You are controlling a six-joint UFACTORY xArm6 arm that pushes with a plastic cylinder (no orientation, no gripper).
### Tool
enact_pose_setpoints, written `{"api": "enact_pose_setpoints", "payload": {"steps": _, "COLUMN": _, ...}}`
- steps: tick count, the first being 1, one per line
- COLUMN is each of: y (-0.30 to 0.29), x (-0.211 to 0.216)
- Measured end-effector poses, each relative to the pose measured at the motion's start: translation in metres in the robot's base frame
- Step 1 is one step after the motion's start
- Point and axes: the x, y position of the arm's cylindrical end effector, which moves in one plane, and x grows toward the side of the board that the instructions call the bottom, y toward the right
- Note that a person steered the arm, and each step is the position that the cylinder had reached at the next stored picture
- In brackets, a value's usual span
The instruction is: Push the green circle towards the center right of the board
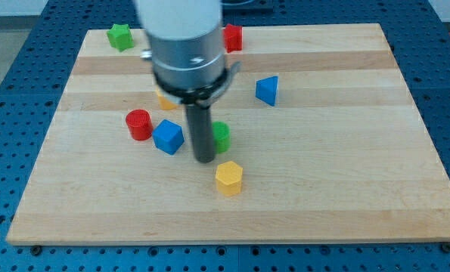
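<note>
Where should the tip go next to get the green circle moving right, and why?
Probably a short push toward the view's right: my tip sits right against the green circle on its left side, and no block shows on the board to the circle's right.

A robotics lab bench. A pale wooden plank board rests on a blue perforated metal table. Small coloured plastic blocks lie scattered on it.
</note>
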Motion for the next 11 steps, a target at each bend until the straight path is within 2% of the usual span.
{"api": "enact_pose_setpoints", "payload": {"steps": 2, "y": 0.050, "x": -0.032}}
{"api": "enact_pose_setpoints", "payload": {"steps": 4, "y": -0.005, "x": -0.029}}
{"api": "enact_pose_setpoints", "payload": {"steps": 6, "y": -0.001, "x": -0.065}}
{"api": "enact_pose_setpoints", "payload": {"steps": 7, "y": 0.017, "x": -0.065}}
{"api": "enact_pose_setpoints", "payload": {"steps": 9, "y": 0.121, "x": -0.070}}
{"api": "enact_pose_setpoints", "payload": {"steps": 11, "y": 0.197, "x": -0.078}}
